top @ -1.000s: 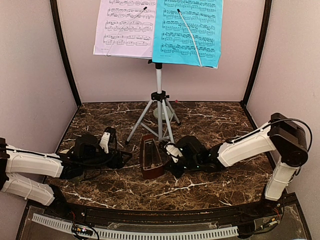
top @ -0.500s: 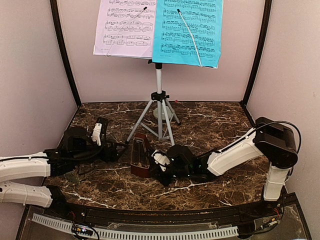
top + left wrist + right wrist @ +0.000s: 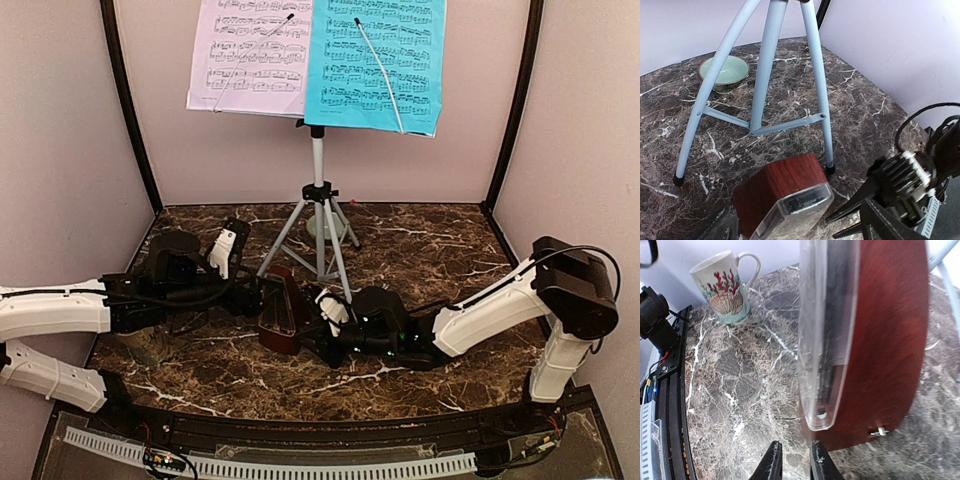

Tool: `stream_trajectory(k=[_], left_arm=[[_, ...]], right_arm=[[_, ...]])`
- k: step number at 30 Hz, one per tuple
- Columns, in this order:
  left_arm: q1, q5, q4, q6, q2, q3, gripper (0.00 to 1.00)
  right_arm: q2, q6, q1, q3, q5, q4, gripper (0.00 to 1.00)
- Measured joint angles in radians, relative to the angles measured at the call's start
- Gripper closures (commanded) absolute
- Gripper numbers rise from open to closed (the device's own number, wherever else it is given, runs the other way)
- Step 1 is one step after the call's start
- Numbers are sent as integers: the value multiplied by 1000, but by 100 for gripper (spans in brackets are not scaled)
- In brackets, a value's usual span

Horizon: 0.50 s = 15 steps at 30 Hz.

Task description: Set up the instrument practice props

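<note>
The silver music stand (image 3: 318, 190) is standing toward the back of the marble table (image 3: 440, 250), its tripod legs splayed. Up on its tray the lilac sheet (image 3: 250, 55) is sitting on the left and the bright-blue sheet (image 3: 375, 65) on the right. Their inner edges are meeting at the middle, and a thin wire arm is lying across each.

Just in front of the stand's near feet the dark-brown metronome (image 3: 280, 312) is resting on the marble, with one tripod foot just beside it. From here I can't quite tell whether it is sitting square or leaning a little.

The left gripper (image 3: 255, 297) is reaching in from the stand's front left. Its jaws are spread wide to either side of the metronome, with daylight showing beside the wood, so it is not clamping anything. The right gripper (image 3: 794, 460) is lying low at the stand's front right. Its fingertips are pointing at the metronome's base and are parted by only a slim gap, with bare marble and nothing else between them.

A small pale-green bowl (image 3: 724, 72) is sitting behind the stand's legs. A cream mug (image 3: 722, 287) with a red coral print is standing well off to the stand's front left.
</note>
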Motion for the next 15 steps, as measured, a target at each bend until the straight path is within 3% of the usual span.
stream_trajectory(k=[7,15], left_arm=[[-56,-109,-24,5,121,45,13],[-88,-205,-26,-30,258,66,16]], right_arm=[[-109,36,-8,-58,92,12,62],[-130,90,-31,-101,175,12,48]])
